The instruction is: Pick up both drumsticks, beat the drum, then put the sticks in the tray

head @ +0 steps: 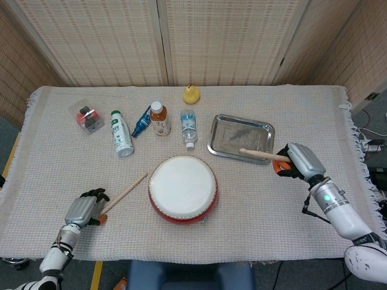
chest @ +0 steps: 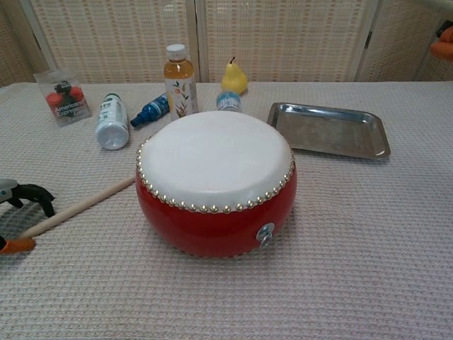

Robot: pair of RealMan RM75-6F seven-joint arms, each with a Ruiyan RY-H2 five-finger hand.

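A red drum (head: 182, 188) with a white skin stands at the table's front middle. One wooden drumstick (head: 124, 194) lies on the cloth to its left, plain grip end nearest me. My left hand (head: 84, 209) is at that grip end, and in the chest view its black fingers (chest: 32, 193) arch over the stick (chest: 78, 207) without closing on it. My right hand (head: 300, 161) grips the other drumstick (head: 260, 154) by its plain end. That stick's tip reaches over the near right edge of the metal tray (head: 233, 133).
Behind the drum stand a white bottle (head: 121, 133), a blue bottle (head: 142, 121), a tea bottle (head: 159, 118) and a small water bottle (head: 188, 127). A yellow pear (head: 191, 94) and a clear box (head: 86, 117) sit further back. The cloth's edge runs close in front.
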